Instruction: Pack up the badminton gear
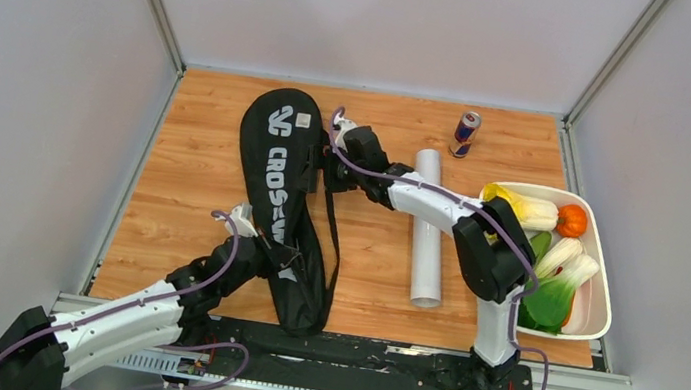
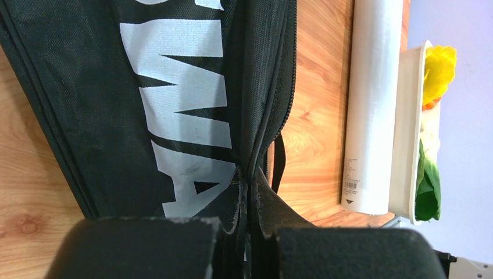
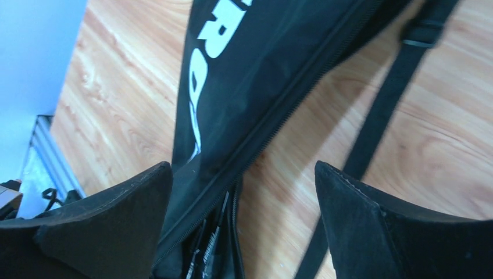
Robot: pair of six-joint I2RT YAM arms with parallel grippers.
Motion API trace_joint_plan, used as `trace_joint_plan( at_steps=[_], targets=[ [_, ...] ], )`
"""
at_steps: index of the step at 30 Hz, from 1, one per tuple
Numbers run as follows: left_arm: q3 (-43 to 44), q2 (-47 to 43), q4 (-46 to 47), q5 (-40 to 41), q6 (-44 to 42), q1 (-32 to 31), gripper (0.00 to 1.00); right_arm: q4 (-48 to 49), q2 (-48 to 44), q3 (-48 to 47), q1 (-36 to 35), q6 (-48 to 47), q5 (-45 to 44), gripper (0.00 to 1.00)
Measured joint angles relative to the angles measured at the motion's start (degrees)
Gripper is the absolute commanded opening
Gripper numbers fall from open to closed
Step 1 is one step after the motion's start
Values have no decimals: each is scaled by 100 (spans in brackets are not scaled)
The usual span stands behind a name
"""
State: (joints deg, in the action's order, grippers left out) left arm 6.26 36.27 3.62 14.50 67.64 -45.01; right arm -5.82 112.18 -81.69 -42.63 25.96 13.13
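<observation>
The racket bag [image 1: 278, 176] lies flat on the tabletop [image 1: 195, 155]. Its long axis runs from the wide head end at the far side to the narrow handle end close to the arm bases, slanting slightly rightward as it comes near. Its zip [image 3: 282, 104] follows the right-hand edge, the side facing the right arm.

The left pincer [image 2: 249, 224] is clamped tight on a fold of that edge at the bag's narrower half, pinning it in place. The right pincer [image 3: 243, 174] hangs over the same edge further up, toward the head, with its jaws spread wide and gripping nothing. The zip line passes between the two fingers, and the shoulder strap [image 3: 386, 110] runs off to one side on the wood.

In the right wrist view, thin dark rods show in a gap at the seam. They may be racket shafts already inside, though the view is too tight to be sure.

The white tube [image 1: 429, 236] lies outside the bag, just to its right and roughly parallel to it. The right forearm passes over it, so the right arm is the nearer one. Any closing pull would have to run along the bag's length, so my guess is that the left grip serves as the anchor.
</observation>
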Motion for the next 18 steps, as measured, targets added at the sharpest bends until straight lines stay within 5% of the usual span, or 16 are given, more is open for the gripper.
trace_joint_plan(
  at_steps=[8, 10, 15, 18],
  targets=[
    [0, 28, 13, 7, 7, 0, 0, 1128, 872, -9, -4, 656, 1154, 81],
    [0, 28, 11, 9, 4, 0, 0, 1226, 1051, -48, -4, 756, 1303, 66],
    [0, 24, -2, 26, -2, 0, 3, 1364, 1255, -190, -4, 966, 1641, 9],
    [2, -42, -72, 28, -31, 0, 22, 1355, 1255, -225, -7, 964, 1674, 0]
  ],
)
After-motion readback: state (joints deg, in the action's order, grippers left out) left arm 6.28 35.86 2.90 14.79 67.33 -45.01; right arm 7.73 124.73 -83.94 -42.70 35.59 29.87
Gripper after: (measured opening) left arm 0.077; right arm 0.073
